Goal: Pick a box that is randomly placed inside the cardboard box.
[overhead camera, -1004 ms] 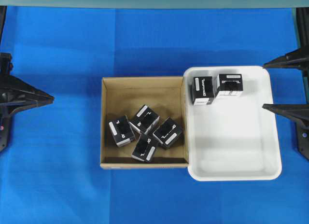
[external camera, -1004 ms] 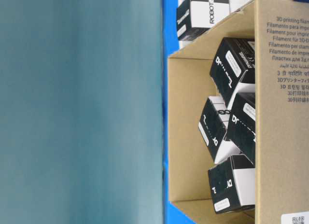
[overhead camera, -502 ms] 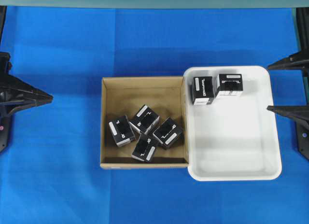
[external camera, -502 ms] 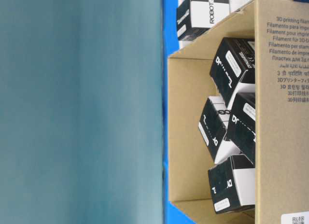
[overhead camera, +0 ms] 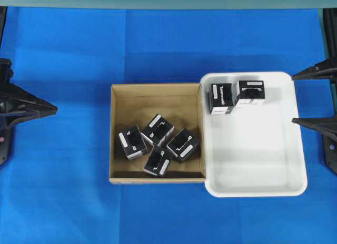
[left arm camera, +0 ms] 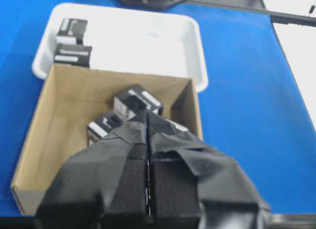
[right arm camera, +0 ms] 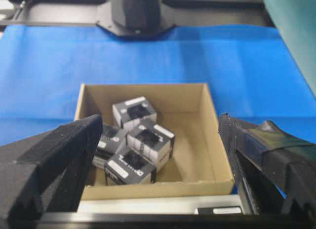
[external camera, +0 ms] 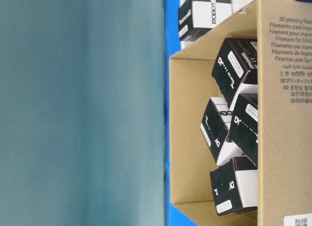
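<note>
The brown cardboard box sits mid-table and holds several small black boxes with white labels, clustered at its front: one at the left, one at the back, one at the right, one at the front. They also show in the right wrist view. My left gripper is shut and empty, far left of the cardboard box; in its wrist view the jaws are pressed together. My right gripper is open and empty at the right edge, beyond the tray.
A white plastic tray touches the cardboard box's right side and holds two black boxes at its back. Blue cloth covers the table. The cardboard box's printed wall runs down the right side of the table-level view.
My right gripper has drawn back a little to the right, still open. My left gripper has not moved. The boxes have not moved.
</note>
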